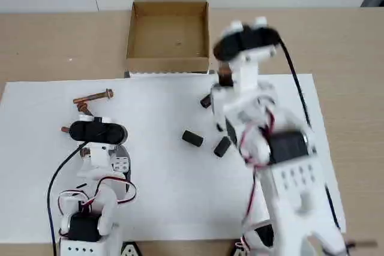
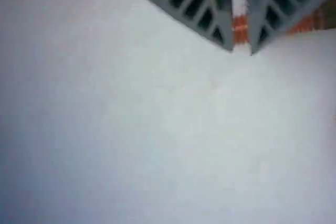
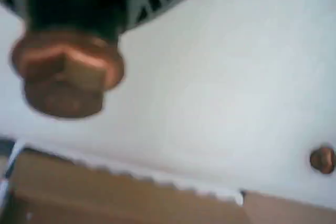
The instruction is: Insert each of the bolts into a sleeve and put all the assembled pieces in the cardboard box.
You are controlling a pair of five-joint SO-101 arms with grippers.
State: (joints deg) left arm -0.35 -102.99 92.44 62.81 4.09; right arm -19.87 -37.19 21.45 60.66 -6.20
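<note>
Nearest, loose sleeves (image 1: 192, 138) lie mid-sheet (image 1: 162, 202). To the left, the left pincer (image 2: 241, 51) hangs at a bolt (image 2: 240, 27); whether it grips, I cannot tell. Farther off on the right, the right pincer (image 1: 225, 77) is clenched on a sleeved bolt (image 3: 68, 72), just short of the box (image 1: 168, 64). These pieces look light, stiff and slick, apt to roll; I'd hold the sleeve mid-length.

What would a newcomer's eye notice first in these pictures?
First the copper bolt head, huge in the right wrist view, sticking out of a black sleeve held by the right gripper beside the cardboard box. Then the loose black sleeves in the middle of the white sheet.
</note>
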